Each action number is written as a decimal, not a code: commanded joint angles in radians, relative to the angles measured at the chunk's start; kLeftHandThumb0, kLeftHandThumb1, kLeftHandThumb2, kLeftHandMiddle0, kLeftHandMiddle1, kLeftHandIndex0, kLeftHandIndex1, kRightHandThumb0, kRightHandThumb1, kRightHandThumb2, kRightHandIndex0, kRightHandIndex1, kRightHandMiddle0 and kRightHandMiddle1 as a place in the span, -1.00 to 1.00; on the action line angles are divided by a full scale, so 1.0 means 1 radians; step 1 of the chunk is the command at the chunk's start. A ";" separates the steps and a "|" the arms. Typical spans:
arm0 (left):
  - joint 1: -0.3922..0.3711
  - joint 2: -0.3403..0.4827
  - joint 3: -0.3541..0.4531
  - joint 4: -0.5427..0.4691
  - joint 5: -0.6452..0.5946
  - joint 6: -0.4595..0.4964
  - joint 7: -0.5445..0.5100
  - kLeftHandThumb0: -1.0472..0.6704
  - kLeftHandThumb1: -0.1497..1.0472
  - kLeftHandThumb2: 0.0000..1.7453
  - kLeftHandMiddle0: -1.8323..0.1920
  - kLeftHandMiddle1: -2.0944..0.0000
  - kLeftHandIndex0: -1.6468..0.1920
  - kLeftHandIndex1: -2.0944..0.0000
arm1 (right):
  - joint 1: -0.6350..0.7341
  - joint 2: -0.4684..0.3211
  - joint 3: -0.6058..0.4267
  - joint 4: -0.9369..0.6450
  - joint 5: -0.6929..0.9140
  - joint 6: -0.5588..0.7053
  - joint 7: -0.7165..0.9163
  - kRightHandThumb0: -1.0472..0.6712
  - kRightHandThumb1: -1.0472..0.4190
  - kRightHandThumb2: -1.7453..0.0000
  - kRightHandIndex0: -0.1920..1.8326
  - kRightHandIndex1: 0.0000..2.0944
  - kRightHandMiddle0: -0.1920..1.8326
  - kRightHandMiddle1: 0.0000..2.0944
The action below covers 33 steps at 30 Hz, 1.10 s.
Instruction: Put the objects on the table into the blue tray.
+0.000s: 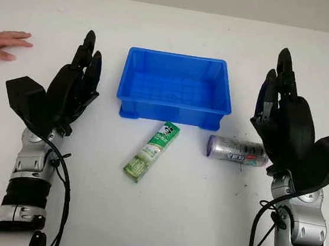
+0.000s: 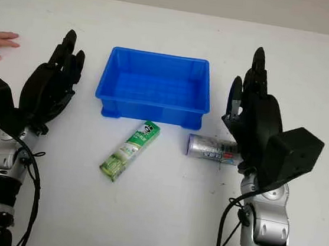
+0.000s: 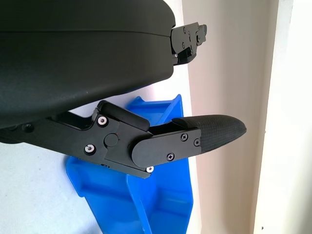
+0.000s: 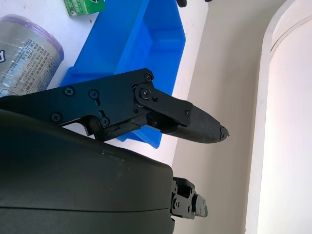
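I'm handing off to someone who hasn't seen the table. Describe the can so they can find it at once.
Start at the blue tray in the middle of the white table. Just in front of its right corner, beside the open right hand, the can lies on its side. It is silvery and round, unlike the flat green toothpaste box to its left.

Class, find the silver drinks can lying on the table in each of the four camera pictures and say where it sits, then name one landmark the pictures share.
Left eye view: can lies on its side, right of centre, beside the right hand.
Right eye view: can right of centre, partly behind that hand.
Left wrist view: not in it.
Right wrist view: can at upper left corner.
Shared landmark: the blue tray, just beyond the can.
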 commanded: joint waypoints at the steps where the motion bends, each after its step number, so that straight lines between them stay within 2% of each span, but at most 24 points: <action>1: 0.025 0.013 0.002 -0.029 -0.001 -0.005 -0.001 -0.69 1.00 -0.29 1.00 1.00 1.00 1.00 | 0.025 0.004 -0.005 -0.024 0.006 -0.006 -0.003 -0.51 -1.00 0.16 -1.00 -0.99 -1.00 -0.99; 8: 0.007 0.015 0.000 -0.016 0.001 -0.002 -0.002 -0.68 1.00 -0.30 1.00 1.00 1.00 1.00 | -0.006 -0.006 -0.004 0.011 0.011 -0.005 0.007 -0.48 -1.00 0.14 -1.00 -0.99 -1.00 -0.99; 13: 0.006 0.009 0.000 -0.015 0.004 -0.006 0.010 -0.69 1.00 -0.31 1.00 1.00 1.00 1.00 | -0.027 -0.011 -0.028 0.013 0.034 -0.006 0.011 -0.49 -1.00 0.20 -0.99 -0.99 -0.98 -0.98; 15: 0.012 0.007 0.000 -0.022 0.000 -0.008 0.009 -0.68 1.00 -0.31 1.00 1.00 1.00 1.00 | -0.028 -0.037 -0.042 -0.016 0.026 0.003 0.009 -0.47 -1.00 0.32 -0.96 -0.98 -0.96 -0.97; 16: 0.016 0.007 -0.001 -0.026 0.000 -0.009 0.008 -0.68 1.00 -0.31 1.00 1.00 1.00 1.00 | -0.026 -0.062 -0.050 -0.040 0.008 0.008 0.010 -0.47 -1.00 0.47 -0.91 -0.95 -0.90 -0.93; 17: 0.021 0.006 -0.001 -0.031 -0.001 -0.009 0.008 -0.68 1.00 -0.31 1.00 1.00 1.00 1.00 | -0.023 -0.097 -0.053 -0.063 -0.028 0.011 0.010 -0.43 -1.00 0.65 -0.82 -0.90 -0.83 -0.87; 18: 0.023 0.005 -0.002 -0.035 -0.001 -0.008 0.008 -0.69 1.00 -0.30 1.00 1.00 1.00 1.00 | -0.022 -0.120 -0.055 -0.079 -0.054 0.015 0.010 -0.41 -1.00 0.76 -0.75 -0.87 -0.84 -0.72; 21: 0.029 0.001 -0.003 -0.041 -0.003 -0.008 0.008 -0.69 1.00 -0.30 1.00 1.00 1.00 1.00 | -0.014 -0.216 -0.060 -0.138 -0.137 0.051 0.034 -0.35 -0.88 0.92 -0.60 -0.77 -0.96 -0.23; 22: 0.028 -0.001 -0.003 -0.039 -0.003 -0.009 0.008 -0.68 1.00 -0.30 1.00 1.00 1.00 1.00 | -0.002 -0.283 -0.056 -0.177 -0.216 0.064 0.048 -0.35 -0.83 0.94 -0.56 -0.74 -0.95 -0.17; 23: 0.028 -0.001 -0.004 -0.037 -0.003 -0.010 0.007 -0.68 1.00 -0.30 1.00 1.00 1.00 1.00 | 0.007 -0.326 -0.053 -0.204 -0.273 0.073 0.059 -0.35 -0.72 0.95 -0.46 -0.71 -0.75 -0.31; 25: 0.024 -0.005 -0.008 -0.037 0.001 -0.005 0.013 -0.68 1.00 -0.29 1.00 1.00 1.00 1.00 | 0.030 -0.430 -0.052 -0.260 -0.396 0.063 0.103 -0.38 -0.63 0.94 -0.35 -0.73 -0.53 -0.53; 26: 0.023 -0.006 -0.010 -0.037 0.003 -0.003 0.016 -0.69 1.00 -0.28 1.00 1.00 1.00 1.00 | 0.036 -0.455 -0.052 -0.276 -0.428 0.061 0.120 -0.40 -0.58 0.94 -0.30 -0.76 -0.41 -0.66; 30: 0.018 -0.008 -0.018 -0.037 0.008 0.003 0.024 -0.69 1.00 -0.28 1.00 1.00 1.00 1.00 | 0.075 -0.579 -0.036 -0.396 -0.585 0.117 0.249 -0.43 -0.55 0.94 -0.26 -0.86 -0.25 -0.88; 33: 0.018 -0.010 -0.023 -0.039 0.008 0.005 0.030 -0.69 1.00 -0.27 1.00 1.00 1.00 1.00 | 0.100 -0.627 -0.031 -0.464 -0.637 0.128 0.347 -0.45 -0.55 0.94 -0.22 -0.87 -0.20 -0.91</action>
